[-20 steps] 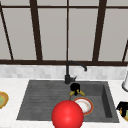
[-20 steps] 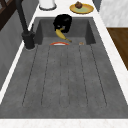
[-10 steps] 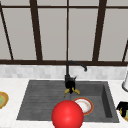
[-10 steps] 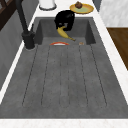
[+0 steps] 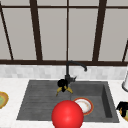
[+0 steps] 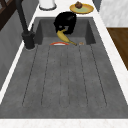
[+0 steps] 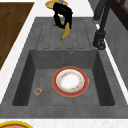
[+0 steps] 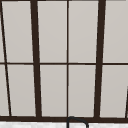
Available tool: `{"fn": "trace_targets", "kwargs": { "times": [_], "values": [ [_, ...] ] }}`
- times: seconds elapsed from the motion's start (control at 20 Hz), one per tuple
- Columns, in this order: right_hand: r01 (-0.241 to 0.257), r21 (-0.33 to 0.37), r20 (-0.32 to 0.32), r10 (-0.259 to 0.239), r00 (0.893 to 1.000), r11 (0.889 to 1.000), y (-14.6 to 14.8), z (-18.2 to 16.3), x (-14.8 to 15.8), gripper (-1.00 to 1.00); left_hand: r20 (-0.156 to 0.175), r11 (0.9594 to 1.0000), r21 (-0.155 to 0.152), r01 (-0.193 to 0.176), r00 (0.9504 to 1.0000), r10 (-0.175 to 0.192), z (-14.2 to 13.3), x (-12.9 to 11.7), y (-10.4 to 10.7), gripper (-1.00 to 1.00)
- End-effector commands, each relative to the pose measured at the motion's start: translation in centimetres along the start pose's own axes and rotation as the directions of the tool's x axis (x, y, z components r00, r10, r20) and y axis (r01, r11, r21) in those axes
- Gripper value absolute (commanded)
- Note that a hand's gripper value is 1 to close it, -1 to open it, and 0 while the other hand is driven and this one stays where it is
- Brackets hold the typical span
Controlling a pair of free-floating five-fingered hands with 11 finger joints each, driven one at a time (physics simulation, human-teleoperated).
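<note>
The banana [image 5: 64,90] is gripped by the left hand [image 5: 62,83], above the sink [image 5: 32,100]. The right hand [image 5: 121,106] is seen right of the sink; its finger state cannot be told.

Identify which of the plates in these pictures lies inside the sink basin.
The red-rimmed plate with the white middle lies flat on the basin floor. The yellow plates rest on the white counter beside the sink.

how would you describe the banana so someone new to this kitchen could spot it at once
Start at the grey sink under the window, by the black faucet. Over the ribbed draining area beside the basin, the left hand grips a banana that hangs downward. It is the sole long, curved yellow thing; the plate in the basin is round with a red rim.
</note>
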Motion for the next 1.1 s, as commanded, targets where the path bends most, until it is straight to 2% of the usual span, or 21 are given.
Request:
{"fn": "trace_targets", "kwargs": {
  "times": [0.0, 0.3, 0.55, 0.7, 0.75, 0.8, 1.05],
  "values": [
    [0.000, 0.000, 0.000, 0.000, 1.000, 1.000, 0.0, 0.0, 0.0, 0.00, -0.014, 0.9998, -0.004, 0.020, 0.9997, -0.020, 2.4, 1.5, 0.2, 1.00],
    [0.000, 0.000, 0.000, 0.000, 1.000, 1.000, 0.0, 0.0, 0.0, 0.00, -0.016, 1.0000, -0.003, 0.009, 0.9998, -0.009, 6.3, 3.9, 0.5, 1.00],
    [0.000, 0.000, 0.000, 0.000, 1.000, 1.000, 0.0, 0.0, 0.0, 0.00, -0.005, 0.9999, -0.011, -0.008, 1.0000, 0.008, 9.3, 6.2, 1.9, 1.00],
    [0.000, 0.000, 0.000, 0.000, 1.000, 1.000, 0.0, 0.0, 0.0, 0.00, -0.010, 1.0000, -0.006, -0.002, 0.9999, 0.002, 11.2, 7.8, 1.9, 1.00],
    [0.000, 0.000, 0.000, 0.000, 1.000, 1.000, 0.0, 0.0, 0.0, 0.00, -0.018, 0.9998, -0.011, 0.017, 0.9997, -0.017, 11.5, 8.6, 1.7, 1.00],
    [0.000, 0.000, 0.000, 0.000, 1.000, 1.000, 0.0, 0.0, 0.0, 0.00, -0.011, 0.9993, -0.019, 0.032, 0.9994, -0.032, 12.3, 9.1, 1.7, 1.00],
    [0.000, 0.000, 0.000, 0.000, 1.000, 1.000, 0.0, 0.0, 0.0, 0.00, -0.014, 0.9992, -0.021, 0.034, 0.9993, -0.034, 15.2, 11.9, 1.3, 1.00]
  ]
}}
